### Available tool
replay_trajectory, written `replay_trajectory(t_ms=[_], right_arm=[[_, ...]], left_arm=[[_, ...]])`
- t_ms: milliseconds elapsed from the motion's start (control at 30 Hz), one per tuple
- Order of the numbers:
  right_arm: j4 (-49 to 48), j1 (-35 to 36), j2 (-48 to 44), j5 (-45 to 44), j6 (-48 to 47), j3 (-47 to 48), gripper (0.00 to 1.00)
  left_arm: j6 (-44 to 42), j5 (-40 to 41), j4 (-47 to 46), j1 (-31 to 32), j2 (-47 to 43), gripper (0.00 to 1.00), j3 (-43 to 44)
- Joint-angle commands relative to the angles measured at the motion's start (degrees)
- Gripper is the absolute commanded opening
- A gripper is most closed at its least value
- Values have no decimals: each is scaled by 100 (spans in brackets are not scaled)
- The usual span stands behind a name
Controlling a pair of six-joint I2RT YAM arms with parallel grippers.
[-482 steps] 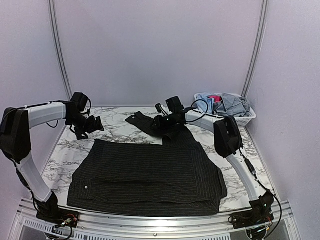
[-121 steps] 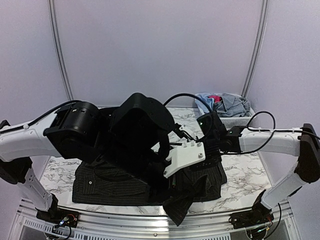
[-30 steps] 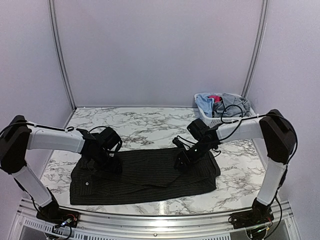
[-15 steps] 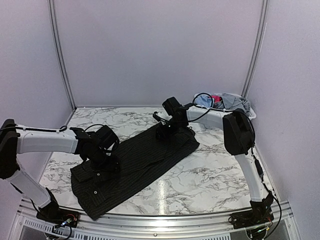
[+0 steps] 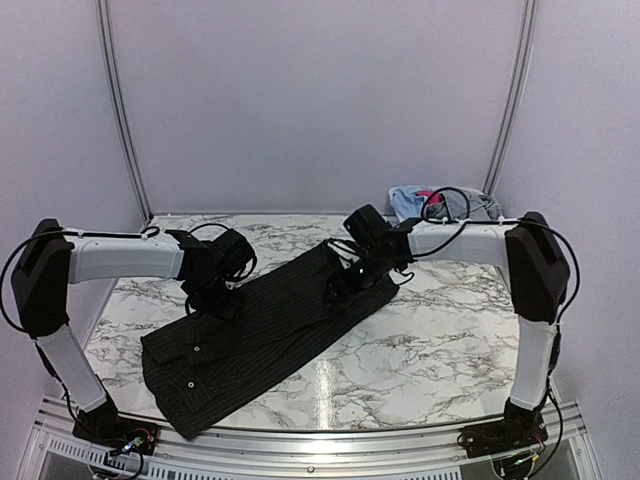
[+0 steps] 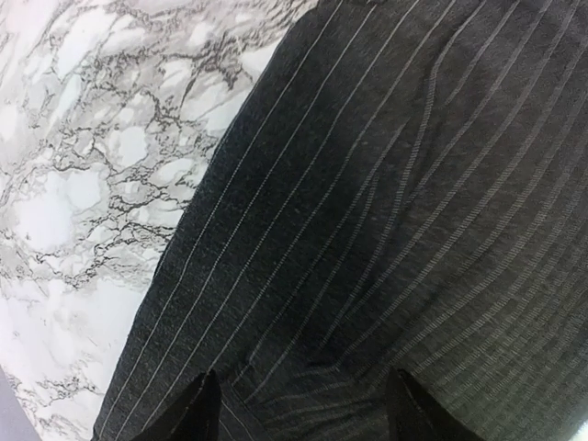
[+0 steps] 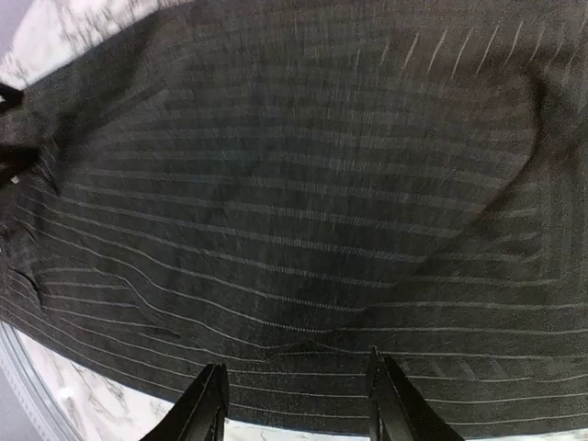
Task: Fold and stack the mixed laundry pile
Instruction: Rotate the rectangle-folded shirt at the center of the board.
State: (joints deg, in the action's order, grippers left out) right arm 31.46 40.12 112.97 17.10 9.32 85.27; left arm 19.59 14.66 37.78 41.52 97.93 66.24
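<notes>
Shirt [image 5: 270, 320] newly diagonal; pile [image 5: 404, 202] overhead only

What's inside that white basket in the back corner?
Crumpled clothes: a light blue piece, a pink-red scrap and a grey one. The right arm crosses in front of the basket, so whatever lies deeper is hidden.

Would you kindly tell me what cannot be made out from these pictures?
- Laundry pile at the far right: in the top view, the right arm and its cable cover its lower part; only the top shows.
- Left pincer and right pincer: the wrist views cut the fingers at the bottom edge, and the top view shows them small and dark, so contact with the black pinstriped shirt is unclear.
- Shirt's under layers: hidden by its own cloth.
</notes>
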Motion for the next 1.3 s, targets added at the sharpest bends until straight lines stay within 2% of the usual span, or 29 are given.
replay_trajectory(t_ms=[0, 200, 300, 500, 600, 700, 933, 1100, 1267], right_arm=[[-344, 15, 569, -36, 288, -250, 46], [-175, -476, 1437, -289, -4, 309, 40], [-116, -753, 1948, -214, -183, 920, 39], [632, -906, 3366, -289, -730, 3656, 39], [1210, -1010, 3702, -404, -820, 4708, 40], [1147, -1075, 3074, -367, -786, 4338, 41], [199, -1027, 1105, 411, -431, 2151, 45], [-500, -454, 425, 874, 117, 665, 44], [-901, 30, 585, 959, 514, 85, 43]], left_arm=[[-354, 263, 349, -10, 384, 60, 218], [-187, -273, 300, 121, 454, 51, -174], [84, -964, 52, 492, 494, 50, -217], [676, -1947, -209, 1203, 1259, 50, 718], [838, -2022, -213, 1254, 1185, 52, 1089], [911, -1867, -208, 1034, 808, 52, 1001], [836, -1655, -602, 486, -213, 55, 526], [543, -1622, -690, 159, 63, 51, 466], [240, -1521, -777, 162, 643, 42, 503]])
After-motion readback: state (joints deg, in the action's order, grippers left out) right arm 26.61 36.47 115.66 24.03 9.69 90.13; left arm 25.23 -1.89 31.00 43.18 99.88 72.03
